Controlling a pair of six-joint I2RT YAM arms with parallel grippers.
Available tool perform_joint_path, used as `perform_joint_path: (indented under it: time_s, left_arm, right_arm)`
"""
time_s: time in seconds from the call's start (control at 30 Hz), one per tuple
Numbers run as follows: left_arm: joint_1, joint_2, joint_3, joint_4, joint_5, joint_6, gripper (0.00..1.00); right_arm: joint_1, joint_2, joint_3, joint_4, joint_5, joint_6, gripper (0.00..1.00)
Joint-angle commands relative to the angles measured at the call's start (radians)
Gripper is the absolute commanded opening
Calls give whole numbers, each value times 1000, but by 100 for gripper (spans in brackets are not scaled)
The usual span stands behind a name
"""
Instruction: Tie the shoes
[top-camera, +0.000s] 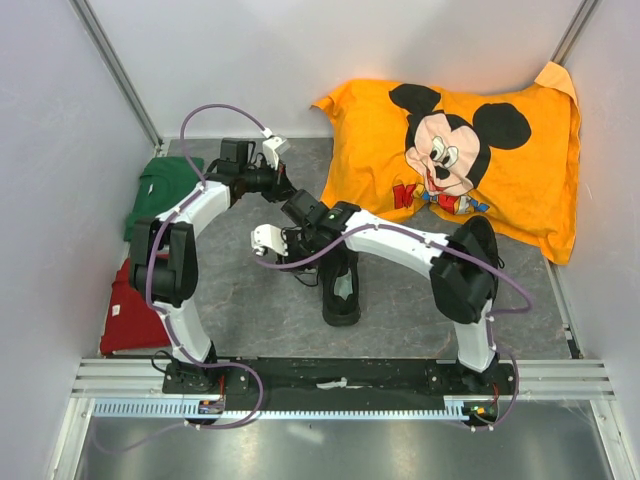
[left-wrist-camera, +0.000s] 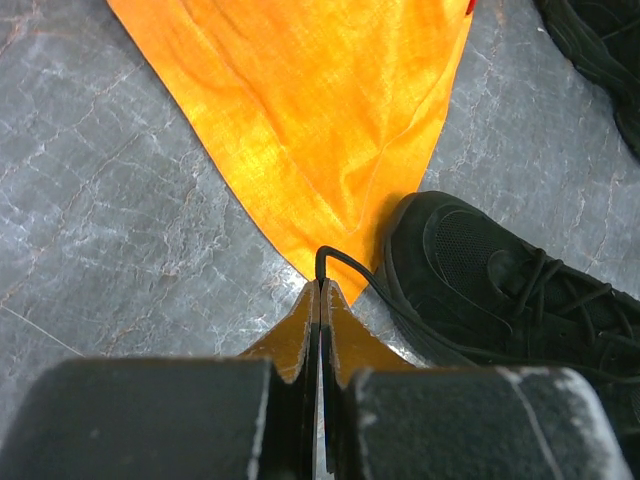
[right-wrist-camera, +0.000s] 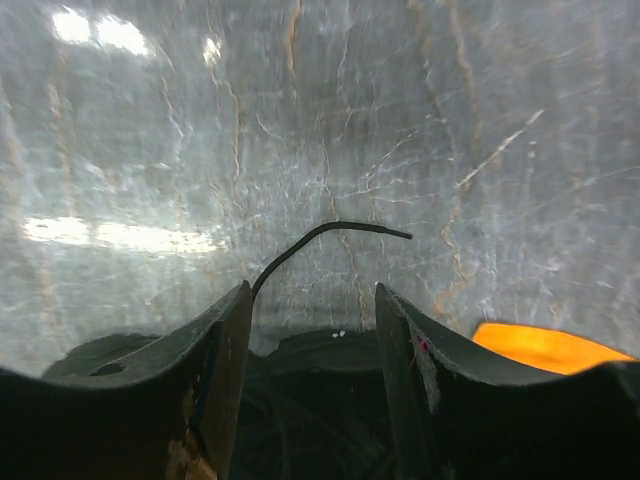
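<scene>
Nearest the arm bases, one shoe (top-camera: 342, 288) lies about the middle of the bench (top-camera: 250, 315), toe pointing to the far edge. The right arm (top-camera: 400, 240) reaches across its far end. The right jaws stand partly apart and hold nothing. In the right wrist view a free lace end (right-wrist-camera: 330, 232) arcs up from beside the left-hand finger and across the gap, over the dark shoe below.

Just beyond, the left arm (top-camera: 200, 205) points toward the pillow. The left jaws are pressed tight together, pinching the other lace (left-wrist-camera: 345, 262), which runs in a short loop back to the eyelets of the same shoe. The second shoe (left-wrist-camera: 595, 45) sits farther toward the right edge, untouched as far as can be seen.

At the far right corner lies an orange cartoon pillow (top-camera: 470, 150), its corner nearly meeting the pinched lace.

My judgement is that the task is at the gathering step, with one end secured and the other not yet gripped. The next move calls for the right jaws to close squarely on that thin end, which could slip out sideways, and then for the two ends to be crossed
</scene>
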Motion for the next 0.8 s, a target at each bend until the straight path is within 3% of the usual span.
perform_joint_path:
  time_s: [0.0, 0.53, 0.63, 0.77]
  left_arm:
    - [6, 6, -1, 44, 2, -46, 1]
    - [16, -5, -49, 81, -4, -67, 2]
    - [16, -5, -53, 82, -5, -70, 2]
    - [16, -10, -59, 88, -5, -75, 2]
  right_arm:
    - [8, 79, 81, -60, 40, -89, 60]
    - [10, 213, 63, -75, 17, -67, 58]
    - [10, 229, 54, -75, 25, -62, 52]
    - [10, 239, 58, -78, 13, -45, 36]
